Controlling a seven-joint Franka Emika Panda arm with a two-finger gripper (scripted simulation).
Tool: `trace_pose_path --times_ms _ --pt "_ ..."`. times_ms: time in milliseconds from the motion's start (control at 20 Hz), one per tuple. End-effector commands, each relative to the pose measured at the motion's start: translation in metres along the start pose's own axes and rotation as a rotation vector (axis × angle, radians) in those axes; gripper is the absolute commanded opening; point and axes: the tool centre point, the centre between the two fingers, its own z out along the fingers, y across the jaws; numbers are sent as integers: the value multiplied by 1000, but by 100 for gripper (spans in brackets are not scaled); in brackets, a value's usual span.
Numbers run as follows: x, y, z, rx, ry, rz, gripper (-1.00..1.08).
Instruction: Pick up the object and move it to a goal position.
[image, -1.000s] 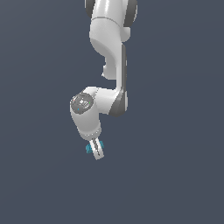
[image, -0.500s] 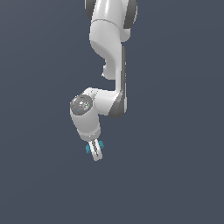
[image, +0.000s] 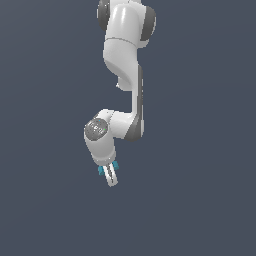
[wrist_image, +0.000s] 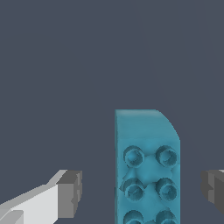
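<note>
One white arm (image: 125, 75) is being shown in the exterior view against a plain, dark slate-blue backdrop, with its wrist bent downward and the fingers (image: 112, 176) pointing down and slightly toward the exterior view's right. No brand name, label or readable writing is being displayed anywhere; only a small, blurred mark is being seen on the round grey joint cap (image: 96, 129). No tabletop edge, wall or other room feature is being shown, and the background is being rendered as one uniform flat colour in both views.

The teal-blue block (wrist_image: 146, 168) is being seen in the wrist view between the two grey finger pads (wrist_image: 70, 194), with paired round studs on its face and one corner rounded off. A visible gap is being left on each side of the block, so the fingers are being shown spread apart and not touching it there. In the exterior view, small teal patches (image: 100, 170) are being seen beside the fingers.
</note>
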Motion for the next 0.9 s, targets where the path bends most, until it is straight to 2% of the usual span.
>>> trace_pose_path --times_ms 0,150,200,850 --pt "1 -1 5 2 1 1 100" --pt "1 -2 5 1 1 0 100" --pt "1 -2 5 1 1 0 -100" --pt "-1 -2 3 1 1 0 -100"
